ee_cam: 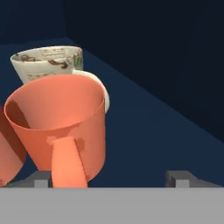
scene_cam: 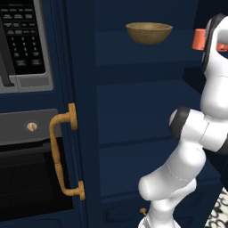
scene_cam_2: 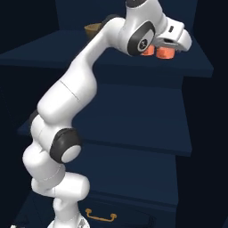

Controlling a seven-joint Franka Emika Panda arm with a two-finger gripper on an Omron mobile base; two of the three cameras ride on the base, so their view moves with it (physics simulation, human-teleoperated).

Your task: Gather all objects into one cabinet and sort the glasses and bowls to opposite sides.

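Observation:
On an upper shelf of the tall navy cabinet, a coral-orange cup stands upright with its handle turned toward my gripper. The gripper is open, its fingertips wide apart just short of the cup, which sits toward the left one. A cream cup with a brown pattern stands right behind it, and another orange cup shows at the left edge. From the right base, two orange cups sit under my hand at the shelf's right end. The olive-brown bowl rests at the left end of the same shelf.
The cabinet door with its curved brass handle stands open at the left. Beyond it are a microwave and a black oven. Lower navy shelves and a drawer pull lie below my arm.

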